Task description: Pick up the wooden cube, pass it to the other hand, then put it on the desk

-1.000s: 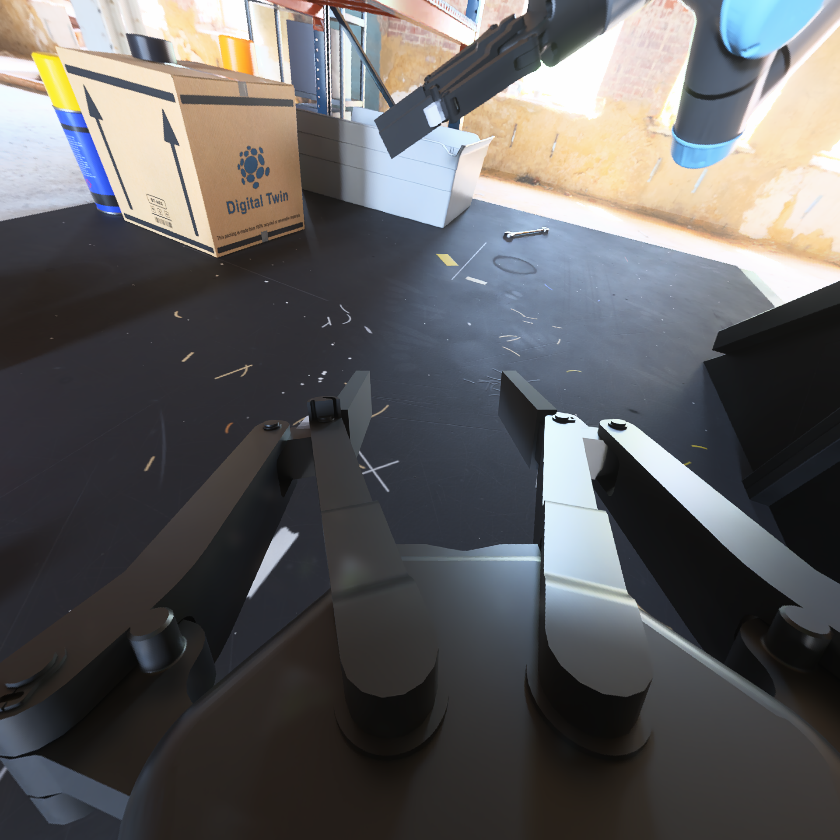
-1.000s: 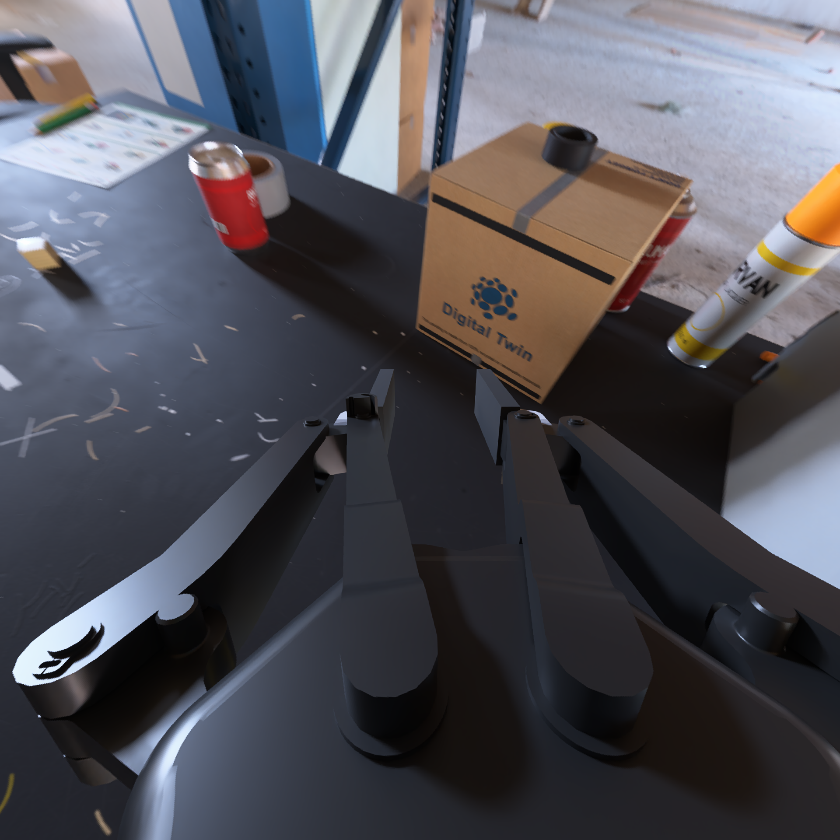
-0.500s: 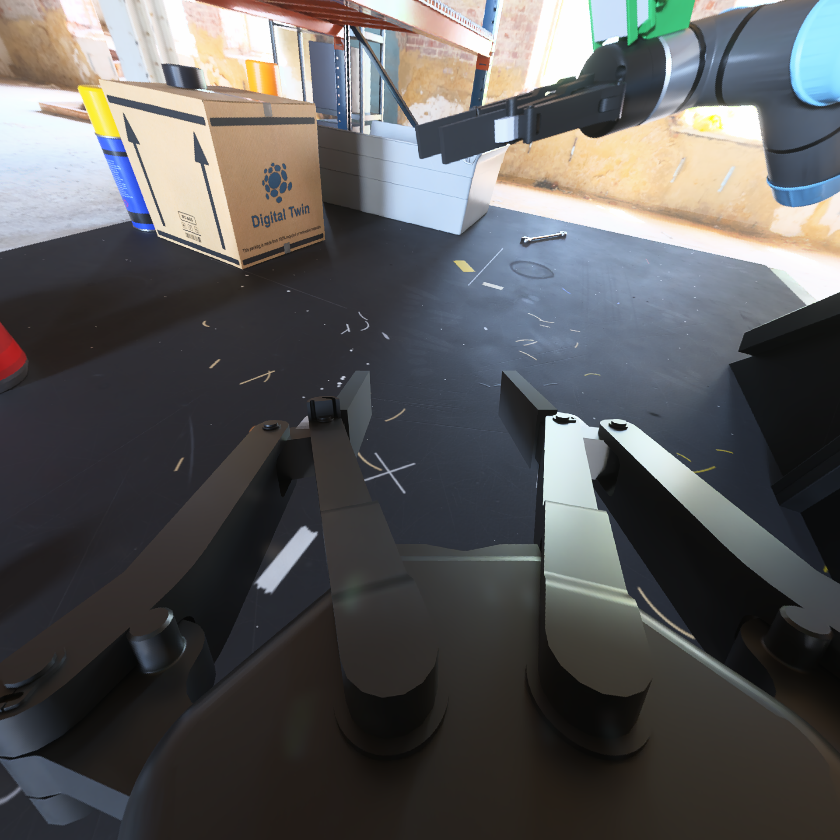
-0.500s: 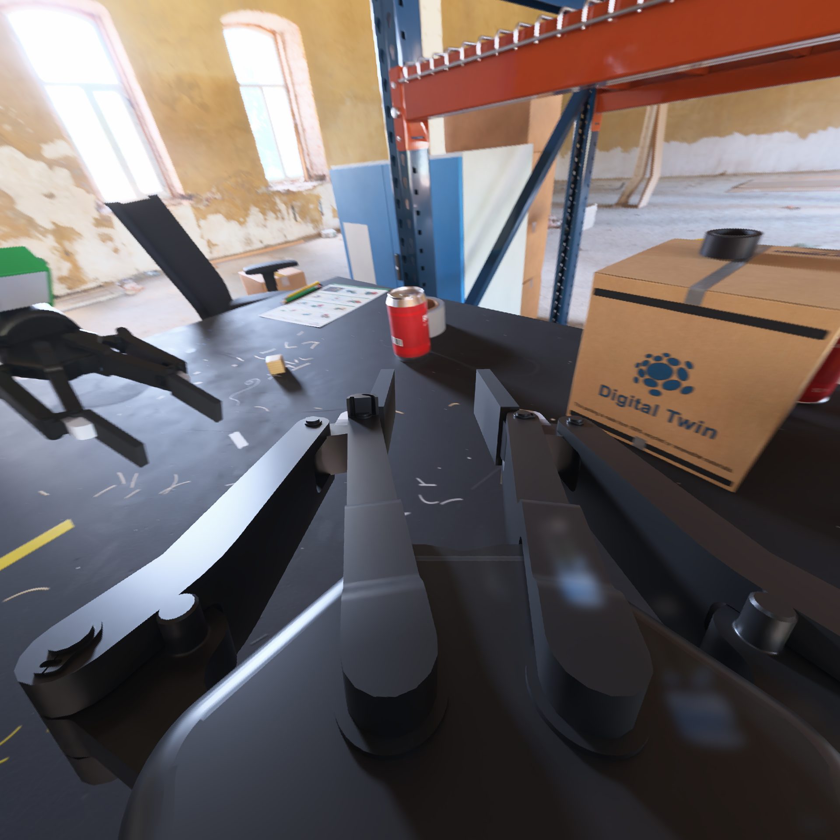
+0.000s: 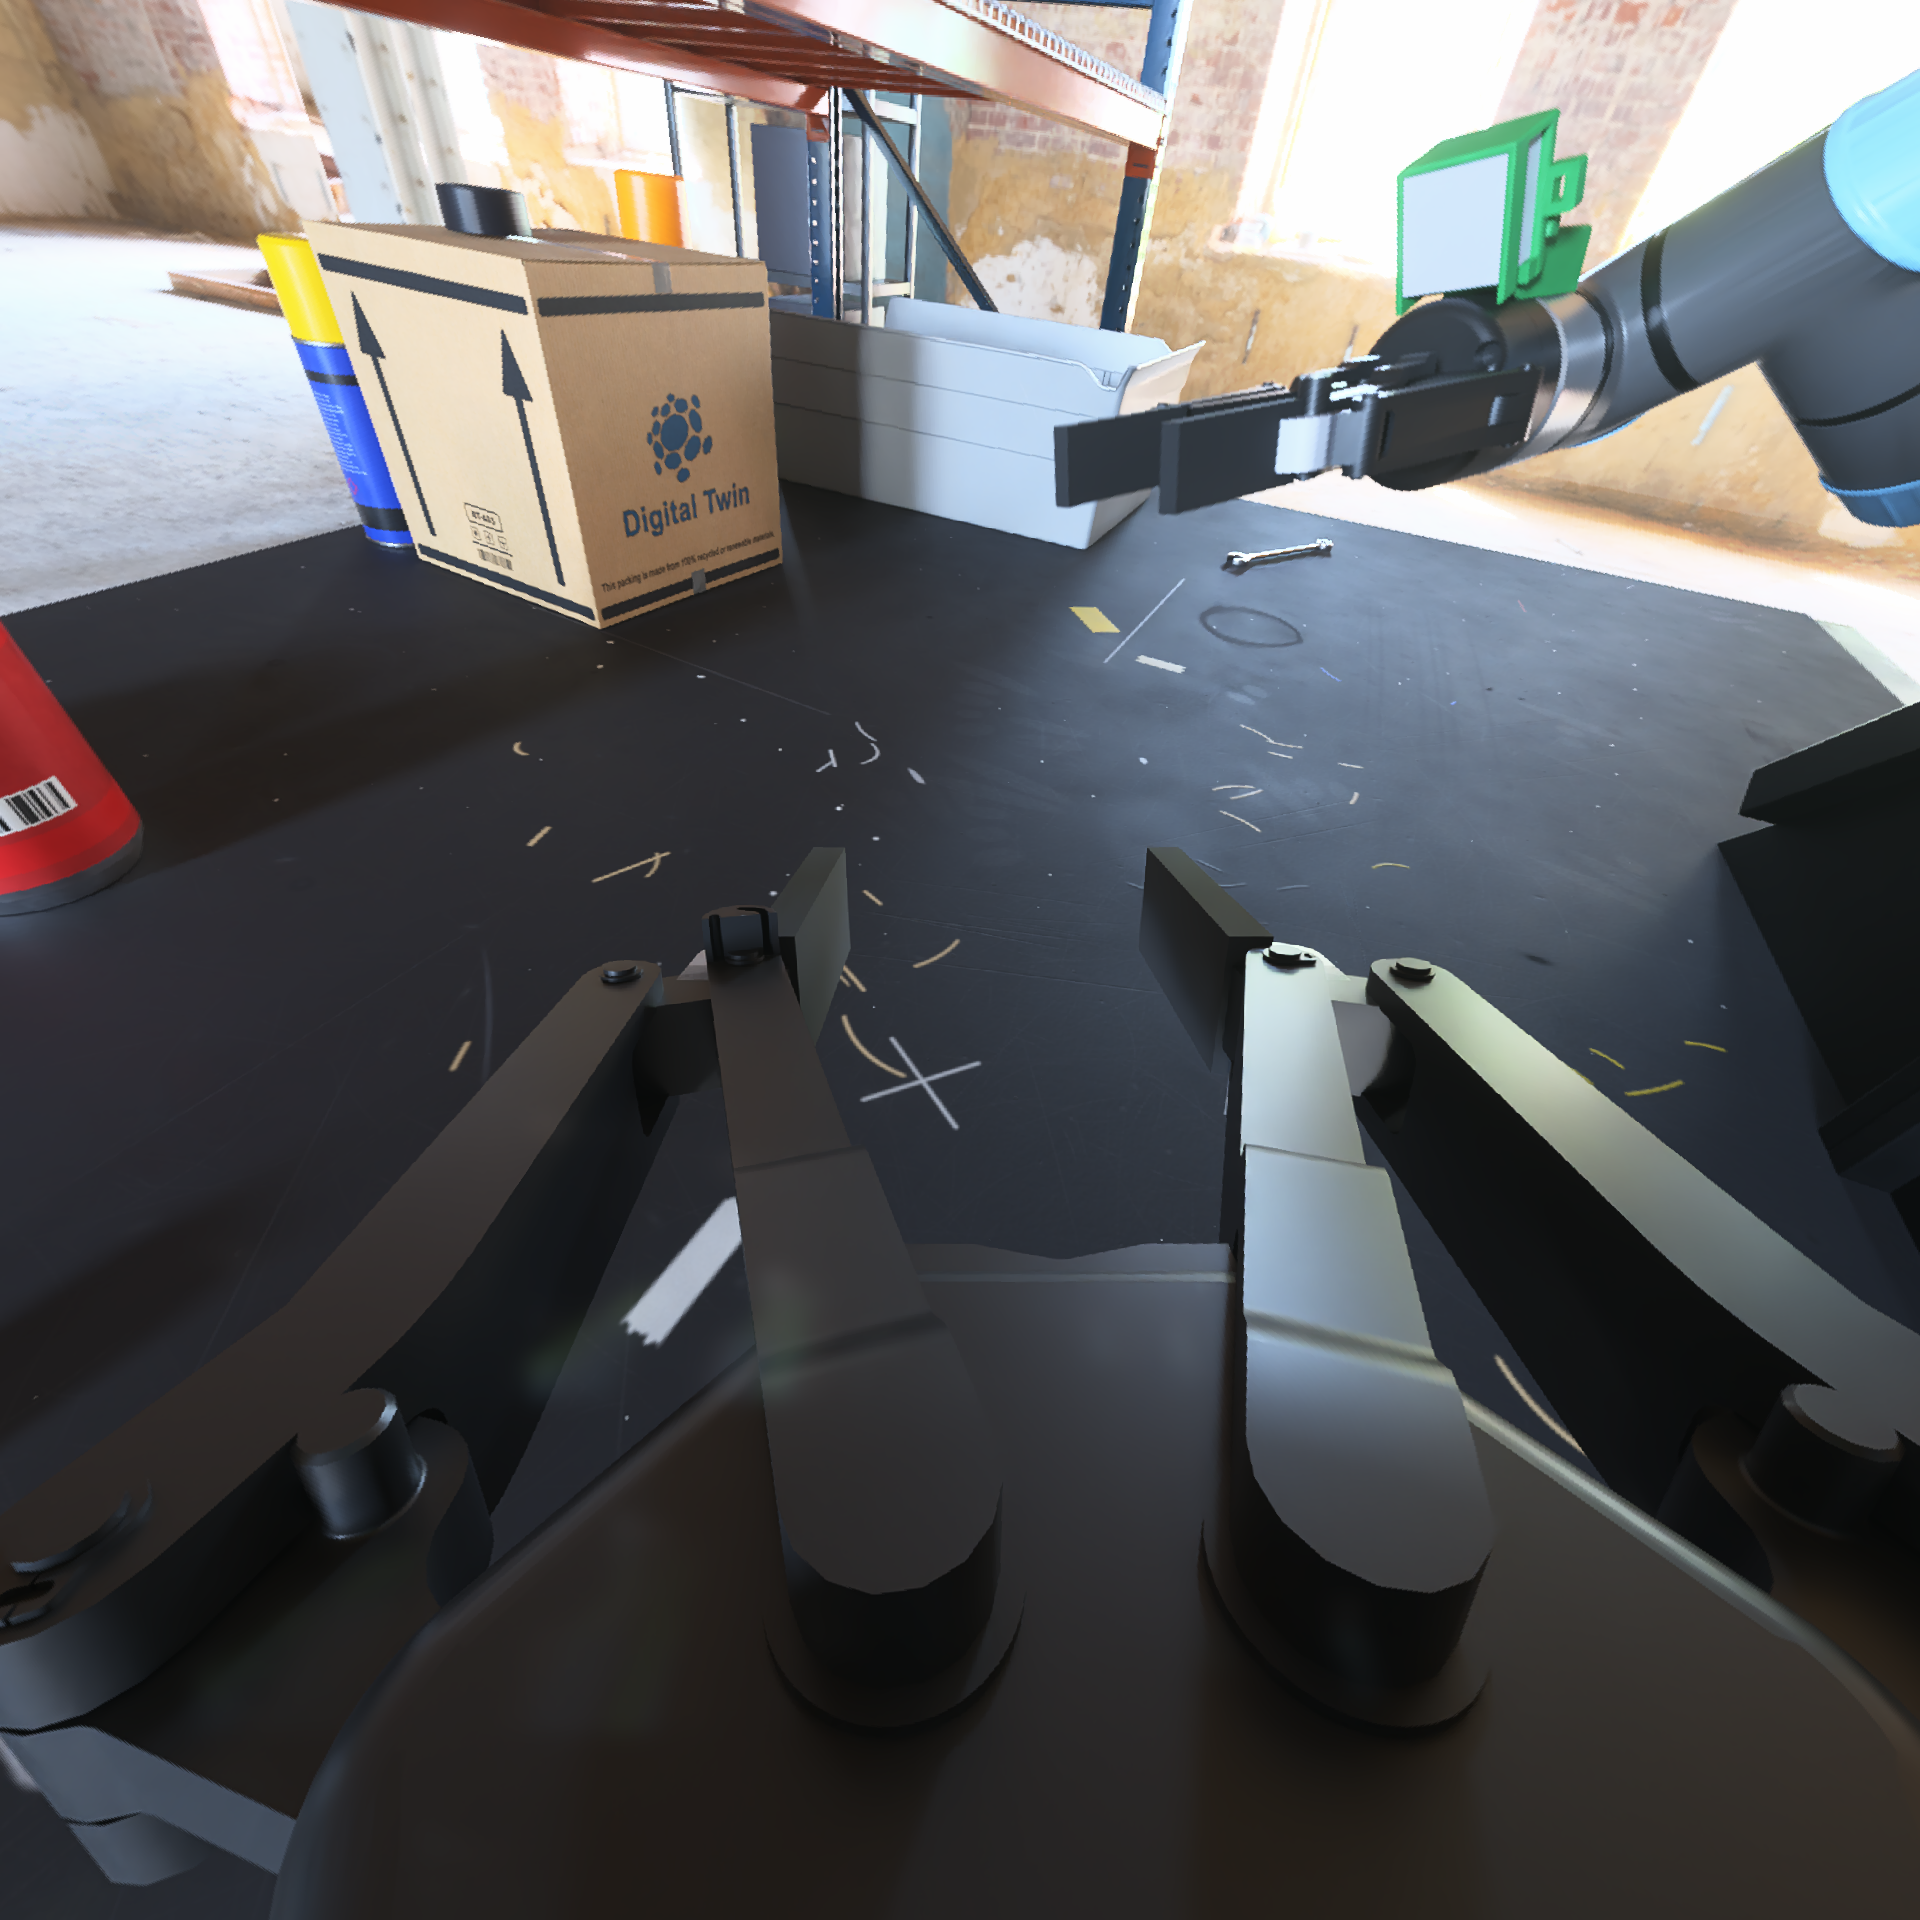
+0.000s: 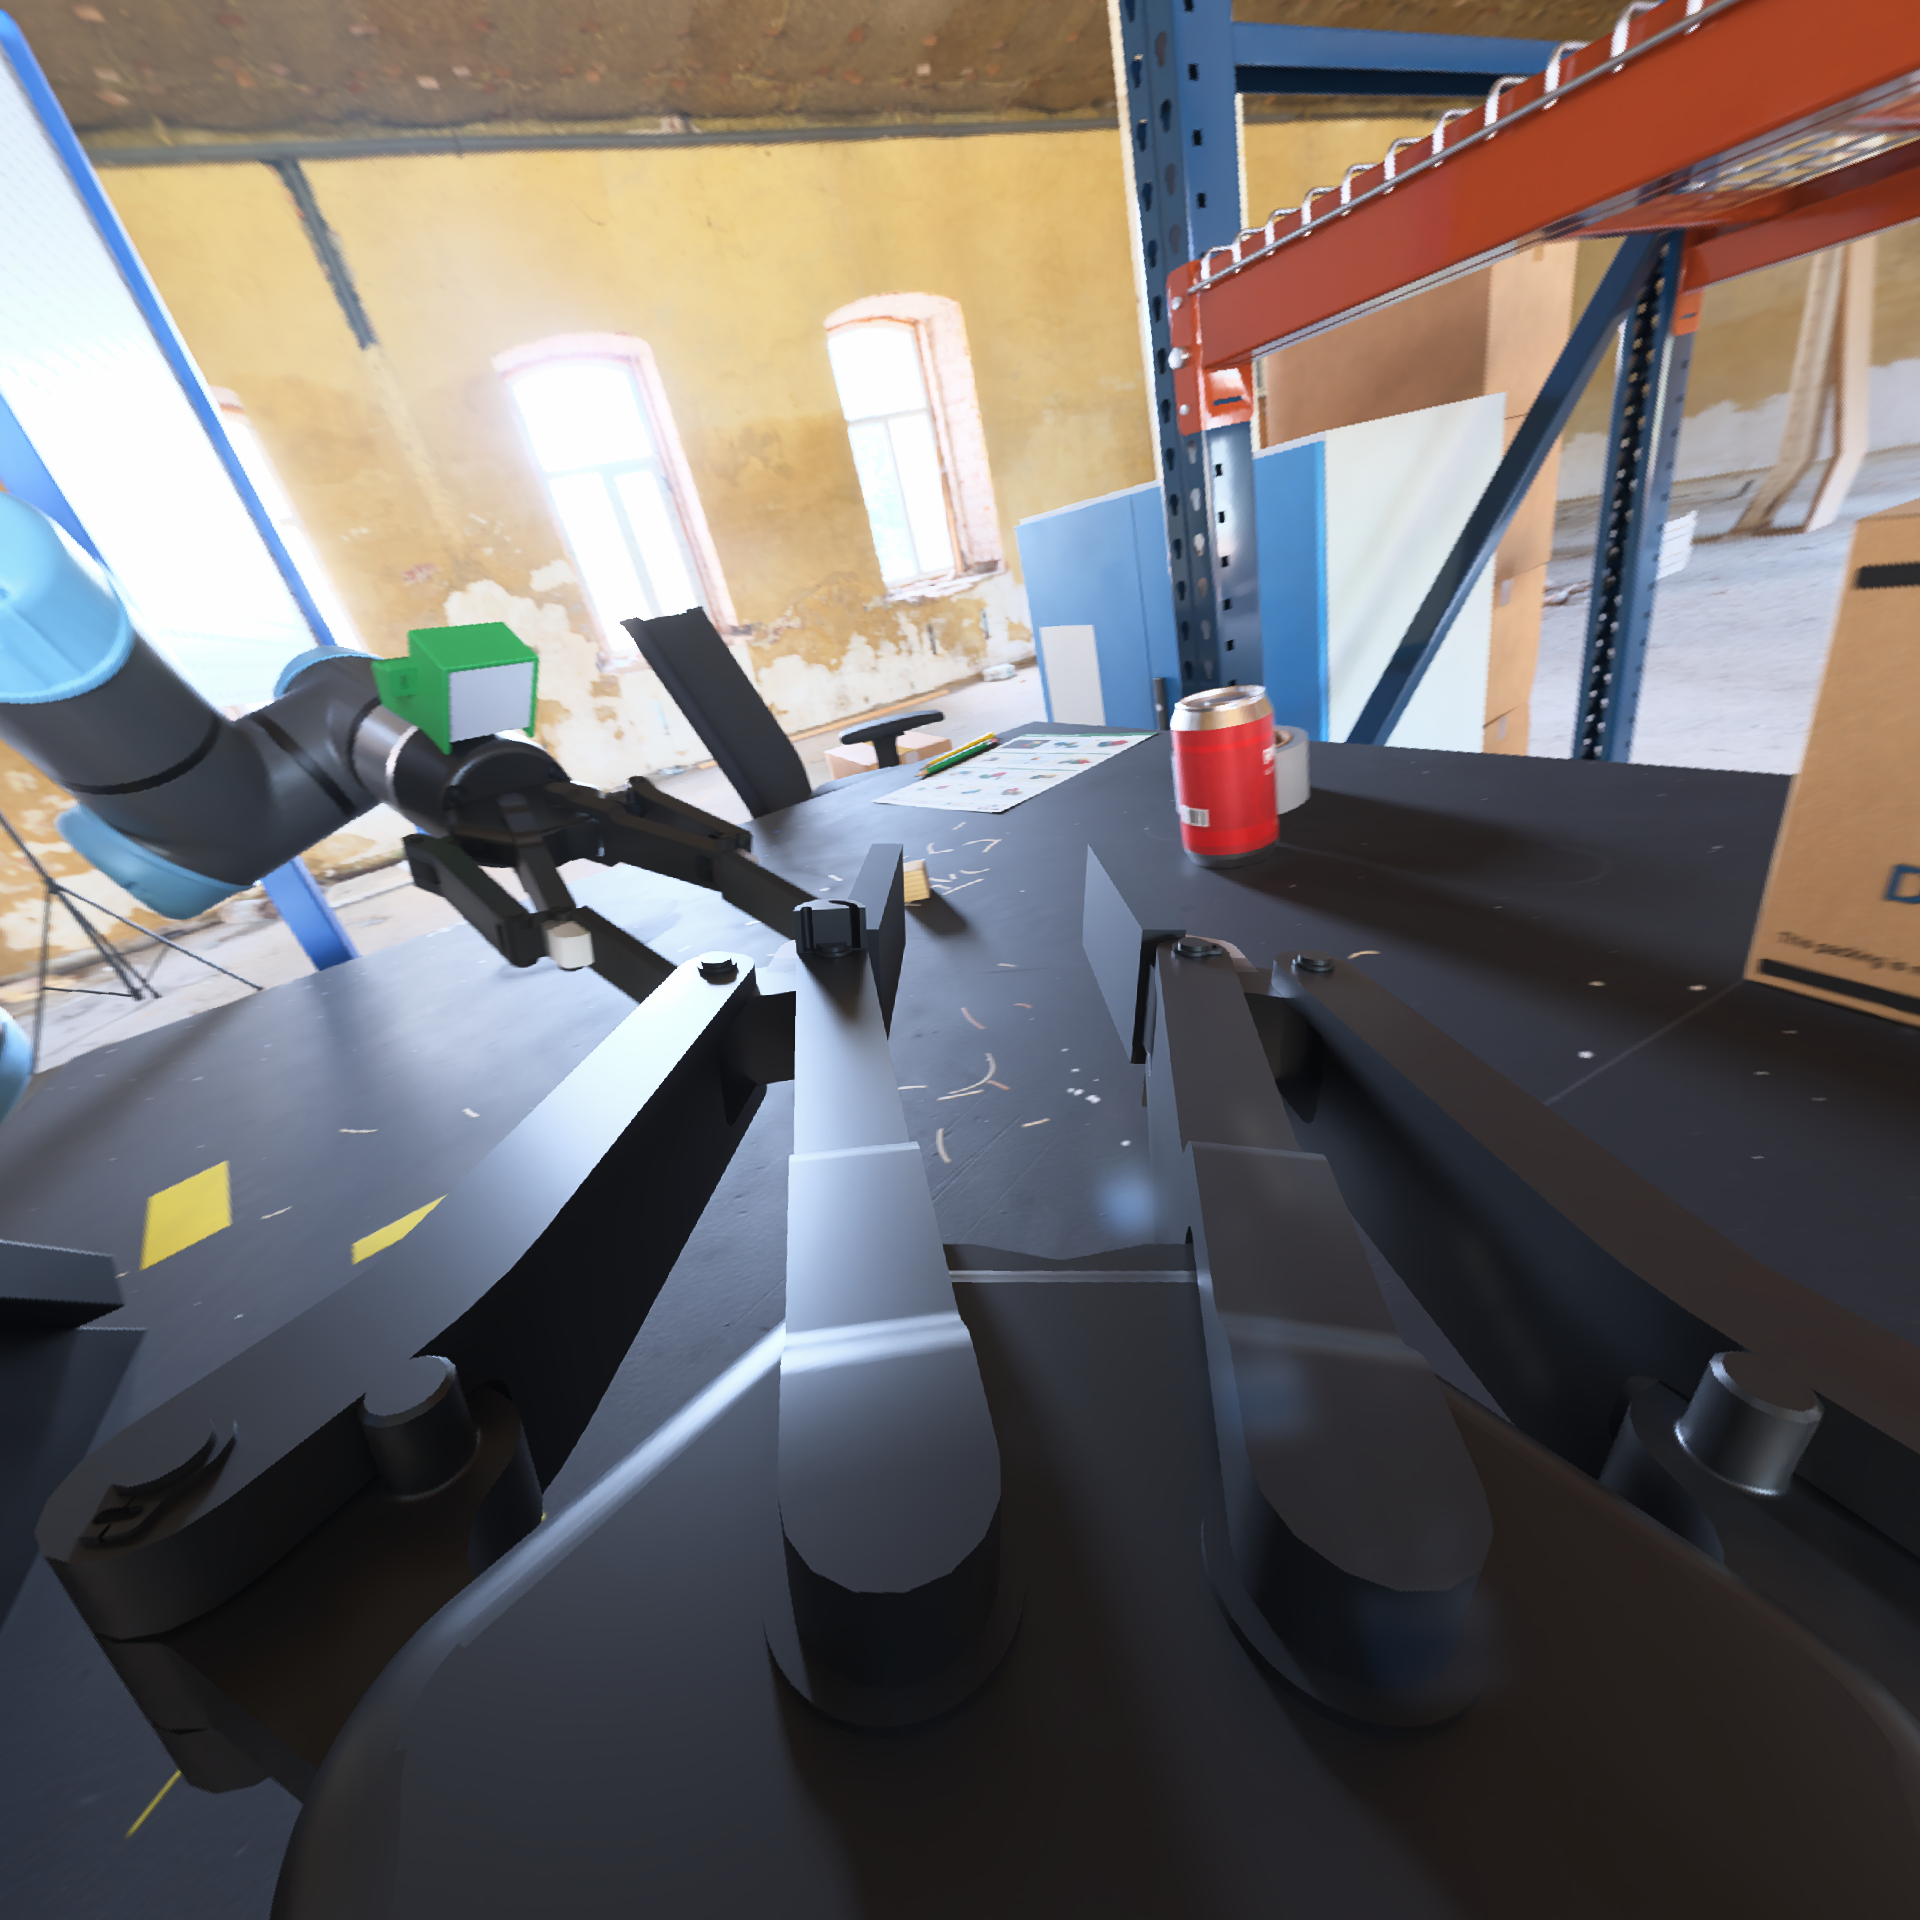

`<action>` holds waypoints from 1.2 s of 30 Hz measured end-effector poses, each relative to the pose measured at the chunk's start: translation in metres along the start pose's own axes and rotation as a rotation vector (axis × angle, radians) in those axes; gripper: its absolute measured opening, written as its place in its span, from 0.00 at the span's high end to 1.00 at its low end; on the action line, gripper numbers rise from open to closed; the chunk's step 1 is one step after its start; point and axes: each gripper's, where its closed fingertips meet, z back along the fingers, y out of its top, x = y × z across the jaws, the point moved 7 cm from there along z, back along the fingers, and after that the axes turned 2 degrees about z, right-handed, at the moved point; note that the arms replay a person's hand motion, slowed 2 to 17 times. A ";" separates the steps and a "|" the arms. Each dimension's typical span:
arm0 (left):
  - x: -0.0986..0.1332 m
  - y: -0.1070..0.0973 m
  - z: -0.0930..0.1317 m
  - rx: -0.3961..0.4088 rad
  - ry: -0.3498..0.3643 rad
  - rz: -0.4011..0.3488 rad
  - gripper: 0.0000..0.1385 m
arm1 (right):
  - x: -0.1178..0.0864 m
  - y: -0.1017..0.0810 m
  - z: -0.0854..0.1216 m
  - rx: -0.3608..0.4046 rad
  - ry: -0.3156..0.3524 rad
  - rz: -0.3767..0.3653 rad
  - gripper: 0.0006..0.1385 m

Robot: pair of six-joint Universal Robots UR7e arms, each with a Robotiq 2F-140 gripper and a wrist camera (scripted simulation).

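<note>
The wooden cube (image 6: 916, 881) is a small pale block lying on the black desk (image 6: 1455, 935), partly hidden behind my right gripper's left fingertip; it does not show in the left wrist view. My right gripper (image 6: 992, 935) is open and empty, held above the desk and pointing toward the cube. It also shows in the left wrist view (image 5: 1112, 468), level and high up. My left gripper (image 5: 997, 935) is wide open and empty above the desk; in the right wrist view (image 6: 717, 925) it reaches in from the left, short of the cube.
A cardboard box (image 5: 582, 416) with a black roll on top, a spray can (image 5: 332, 395) and a white bin (image 5: 966, 416) stand at the far edge. A red can (image 6: 1226, 774), a tape roll (image 6: 1294, 769) and a printed sheet (image 6: 1018, 769) are beyond the cube. A wrench (image 5: 1278, 556) lies on the desk.
The right wrist view has swung up and round from the box toward the cube and the left arm. The left wrist view has drawn back a little. Neither gripper's opening has changed.
</note>
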 end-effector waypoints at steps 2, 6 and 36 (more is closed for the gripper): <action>-0.001 0.000 0.001 0.003 0.008 0.000 0.46 | -0.007 -0.006 -0.003 0.004 0.029 -0.013 0.66; -0.004 0.001 0.002 0.007 0.024 -0.002 0.46 | -0.018 -0.017 -0.010 0.011 0.080 -0.035 0.67; -0.044 0.012 0.046 -0.115 0.141 -0.062 0.47 | -0.043 -0.048 -0.028 0.000 0.230 -0.105 0.67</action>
